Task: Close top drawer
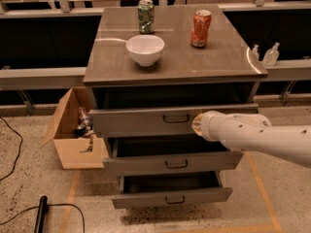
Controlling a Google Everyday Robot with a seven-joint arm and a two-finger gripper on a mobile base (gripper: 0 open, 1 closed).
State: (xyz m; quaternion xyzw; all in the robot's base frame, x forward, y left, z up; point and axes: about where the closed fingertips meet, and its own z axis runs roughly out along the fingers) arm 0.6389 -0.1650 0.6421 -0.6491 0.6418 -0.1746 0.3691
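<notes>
the top drawer (141, 121) stands partly pulled out beneath the grey cabinet top (218, 57), with a dark gap open behind its flat front panel. its black handle (176, 118) sits at the middle of that panel. i see my gripper (198, 125) just right of the handle, up at the panel, with the white arm (257, 137) reaching in from the right; it is clenched. below, the middle drawer (146, 165) and the bottom drawer (146, 198) also stand open. on top sit 1 white bowl (145, 49), 1 green can (146, 16) and 1 red can (200, 28). a cardboard box (73, 149) stands on the floor to the left
</notes>
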